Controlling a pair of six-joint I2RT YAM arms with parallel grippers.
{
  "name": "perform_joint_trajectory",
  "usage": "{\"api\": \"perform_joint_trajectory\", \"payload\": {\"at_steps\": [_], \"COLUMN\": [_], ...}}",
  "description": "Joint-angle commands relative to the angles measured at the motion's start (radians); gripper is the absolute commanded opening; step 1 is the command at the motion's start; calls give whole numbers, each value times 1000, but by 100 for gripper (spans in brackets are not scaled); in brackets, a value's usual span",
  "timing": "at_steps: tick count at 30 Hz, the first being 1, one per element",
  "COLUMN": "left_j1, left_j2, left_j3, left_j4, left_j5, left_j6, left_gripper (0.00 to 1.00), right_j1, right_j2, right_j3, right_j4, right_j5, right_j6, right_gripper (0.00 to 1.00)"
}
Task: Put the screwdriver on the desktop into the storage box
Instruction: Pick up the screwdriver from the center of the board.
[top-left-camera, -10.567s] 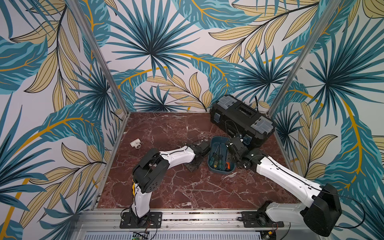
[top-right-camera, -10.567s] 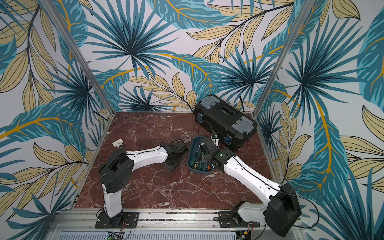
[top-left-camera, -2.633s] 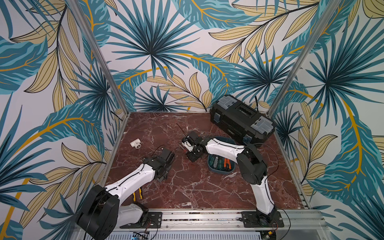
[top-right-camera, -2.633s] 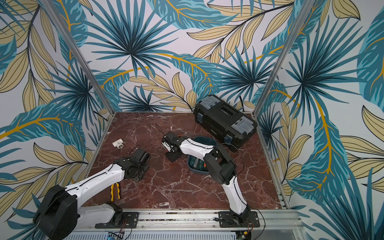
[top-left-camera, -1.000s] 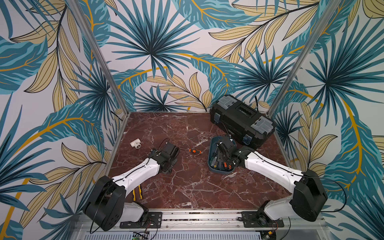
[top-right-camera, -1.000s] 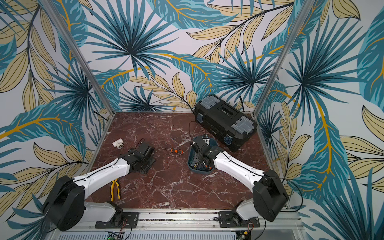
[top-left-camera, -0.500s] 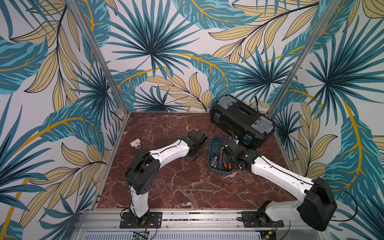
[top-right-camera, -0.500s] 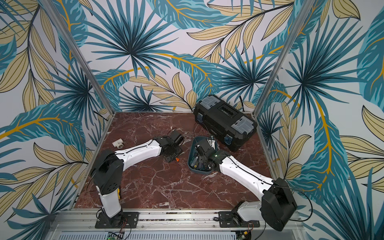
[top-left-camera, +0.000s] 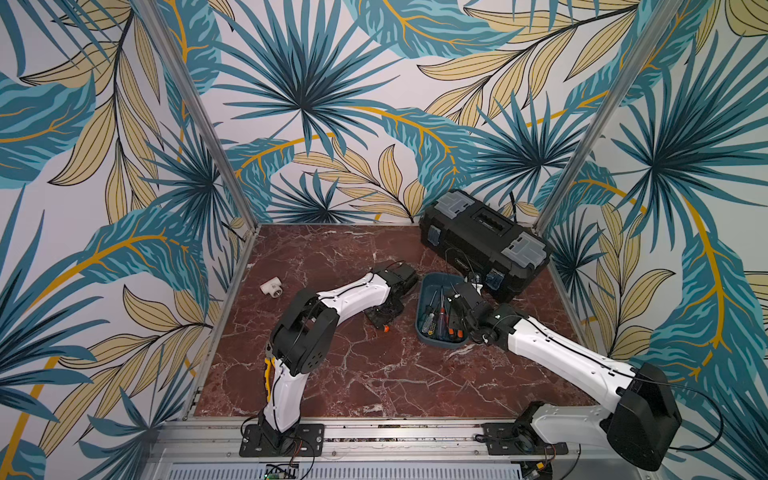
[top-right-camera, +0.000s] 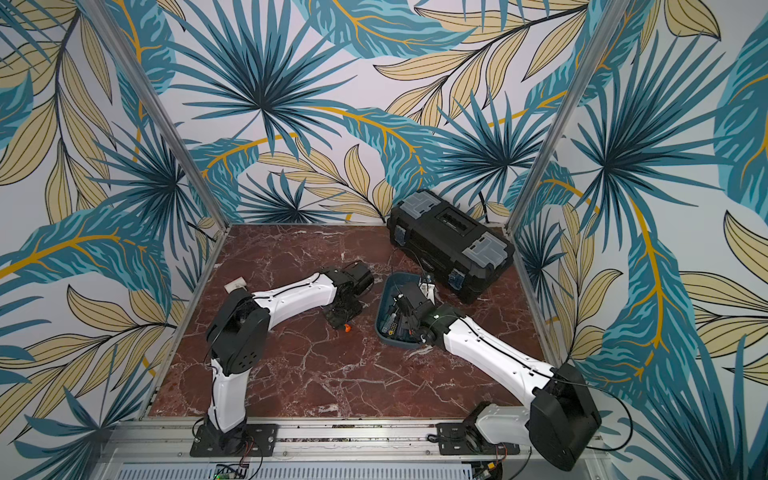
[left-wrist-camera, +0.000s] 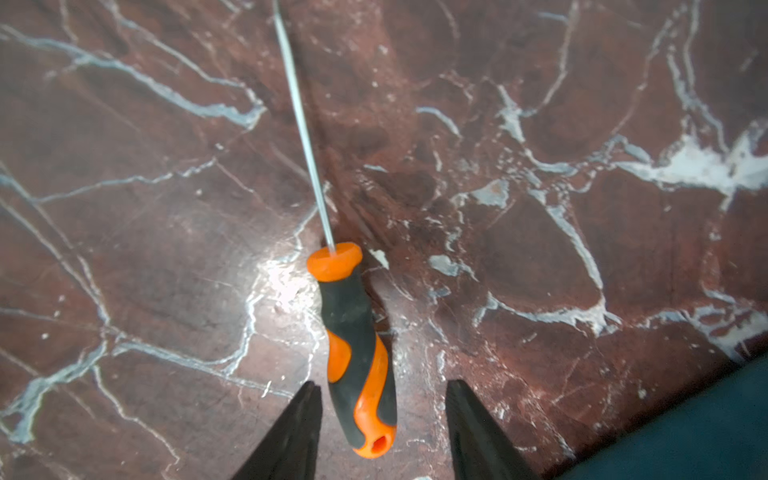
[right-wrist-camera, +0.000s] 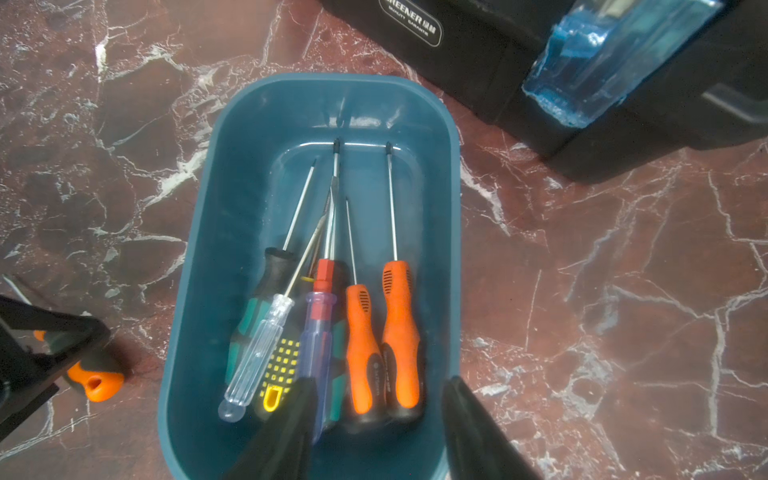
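Swung in from further left within the last second, the left gripper (left-wrist-camera: 382, 386) now straddles the orange-and-black screwdriver (left-wrist-camera: 353, 328). The tool lies flat on the marble surface (left-wrist-camera: 540, 249), just beside the teal storage box (right-wrist-camera: 332, 79) and outside it. We see the jaws partly apart, one on each side of the rear of the handle, with a gap on both sides; nothing is held yet. The right gripper (right-wrist-camera: 380, 380) hangs over the box, half open and empty, above several other screwdrivers (right-wrist-camera: 399, 332) that lie lengthwise inside.

We judge the step in hand to be the grasp. To do it well, we would come down until the jaws flank the thick middle of the handle rather than its tapered butt. We would keep them square across it and close firmly, since the rounded handle could roll or slip out. The long thin shaft points away from the gripper, so we would lift the tool level and clear of the box rim. We would then turn it to match the ones inside and lower it before letting go. The right gripper, we think, should first move off to make room.
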Motion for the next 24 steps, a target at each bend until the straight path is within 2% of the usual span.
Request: {"api": "perform_joint_trajectory", "payload": {"at_steps": [1,11,19,22,24], "left_j1": [8,14,14,7,-5], "left_j2": [-31,-58,-110,-170,-217], "left_j3": [-45,-128,-156,-145,-133], "left_j4": [-24,33,36,49,109], "left_j5": [-24,-8,-48,-111,-152], "left_j6": [-19,-20,-2,57,167], "left_gripper": [48,37,25,23,22], "right_j1": [-2,-2,-1,-1,-3], "right_j2": [-5,-9,-31,-43,-52], "right_j3": [-18,-25,-42,-48,-52], "right_j4": [-18,-18,-17,-18,-18], "right_j5": [17,6,5,12,21], "right_j6": [16,26,38,40,43], "right_gripper": [54,54,54,54,54]}}
